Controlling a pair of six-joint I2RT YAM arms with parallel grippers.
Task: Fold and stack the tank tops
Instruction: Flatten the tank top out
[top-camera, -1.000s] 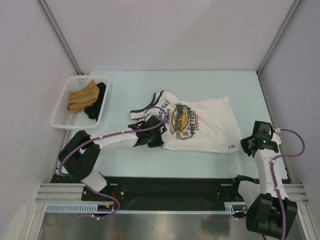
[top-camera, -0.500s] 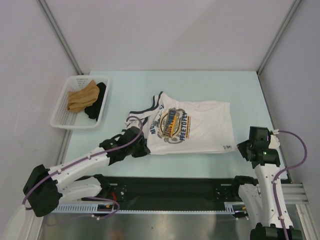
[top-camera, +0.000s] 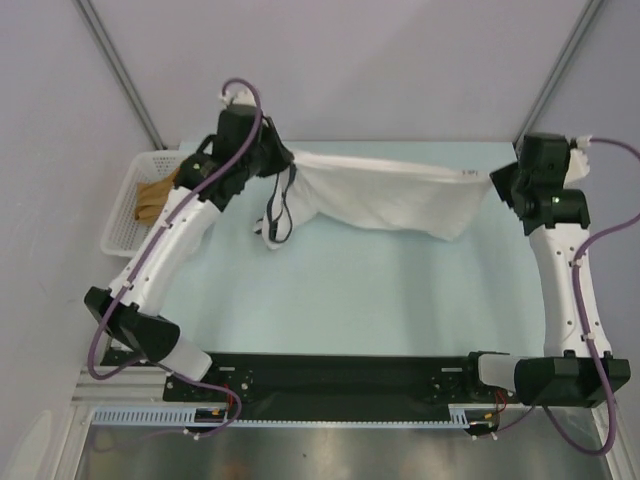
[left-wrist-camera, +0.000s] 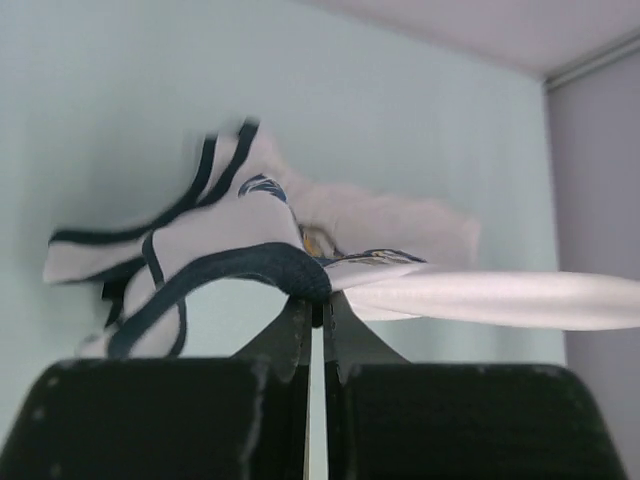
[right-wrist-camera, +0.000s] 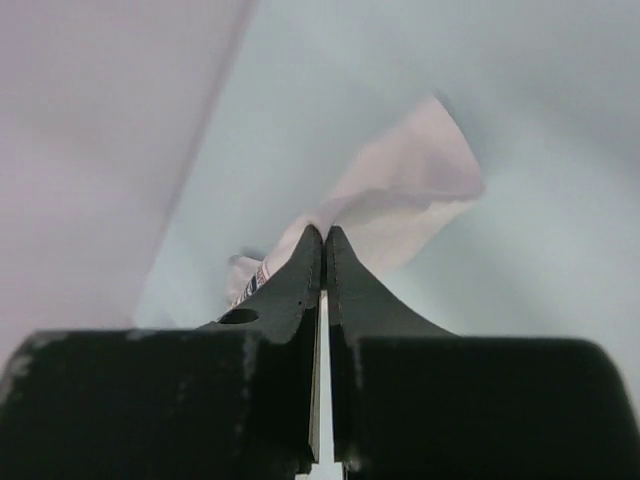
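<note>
Above the table (top-camera: 380, 300), tank top (top-camera: 390, 195) stretches sideways, straps (top-camera: 277, 210) leftward.

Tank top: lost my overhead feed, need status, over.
Left gripper shut on navy trim, right gripper shut on hem corner. Tank top stretched between them, taut mid-span, straps dangling. Basket far left, partly hidden by left arm.

a lab test booth: blank panel walls (top-camera: 350, 60), aluminium posts (top-camera: 119, 70).

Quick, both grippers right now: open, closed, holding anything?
Left gripper: closed, holding the tank top by its navy-trimmed strap end.
Right gripper: closed, holding the tank top's opposite end.
</note>
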